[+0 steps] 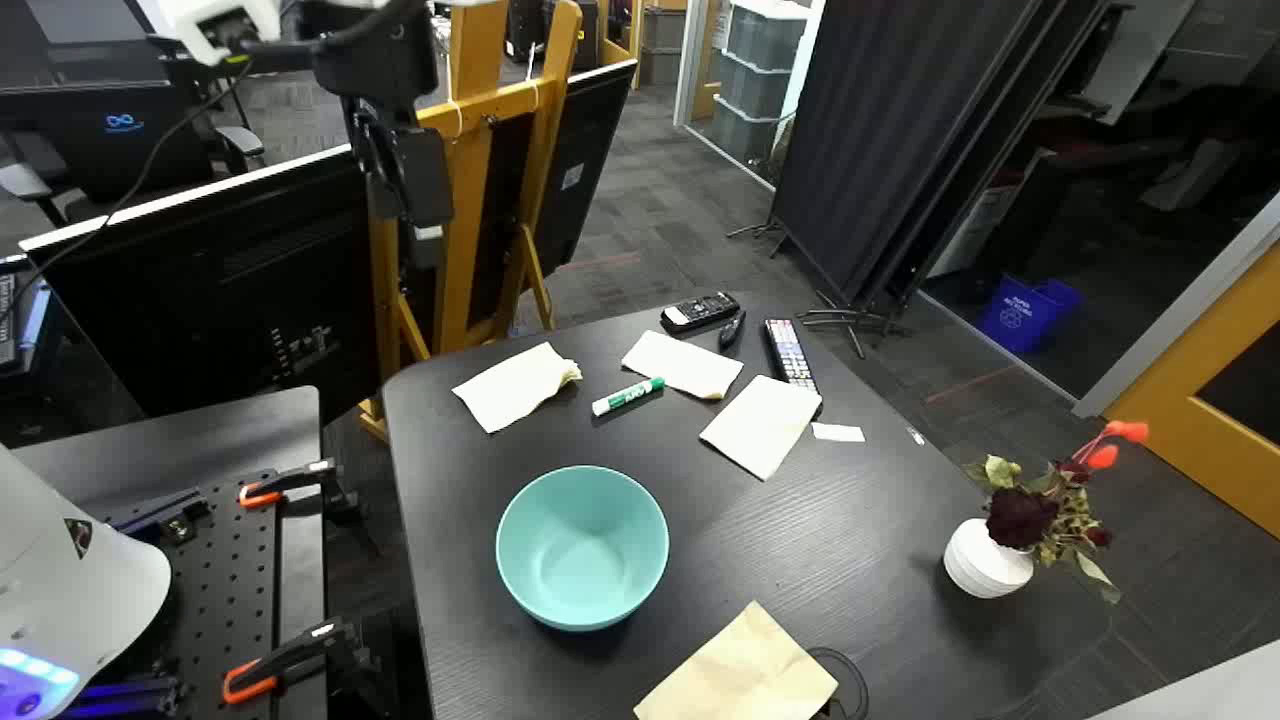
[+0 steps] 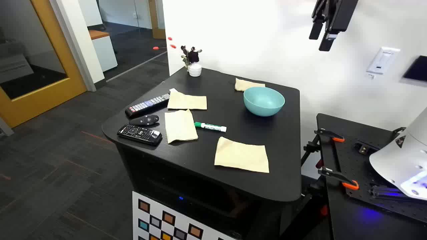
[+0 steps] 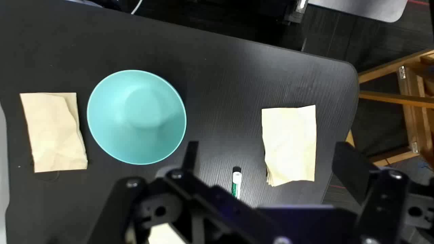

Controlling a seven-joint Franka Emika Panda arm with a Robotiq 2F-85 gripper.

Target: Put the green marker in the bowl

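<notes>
The green marker (image 1: 628, 396) lies flat on the black table, with a green cap and a white and green barrel. It also shows in an exterior view (image 2: 213, 127). In the wrist view only its white end (image 3: 236, 179) and part of its barrel show; my gripper's body hides the rest. The teal bowl (image 1: 582, 550) stands upright and empty on the table, apart from the marker. It also shows in an exterior view (image 2: 263, 104) and in the wrist view (image 3: 136, 117). My gripper (image 3: 267, 145) is open and empty, high above the table. It also shows in both exterior views (image 1: 425, 245) (image 2: 321, 39).
Folded papers (image 1: 518, 387) (image 1: 683, 364) (image 1: 762, 425) (image 1: 740, 668) lie around the marker and bowl. Remotes (image 1: 700, 312) (image 1: 792, 355) and a small black device (image 1: 732, 330) lie near the table edge. A potted flower (image 1: 988, 560) stands at the far end. A wooden easel (image 1: 480, 190) stands beside the table.
</notes>
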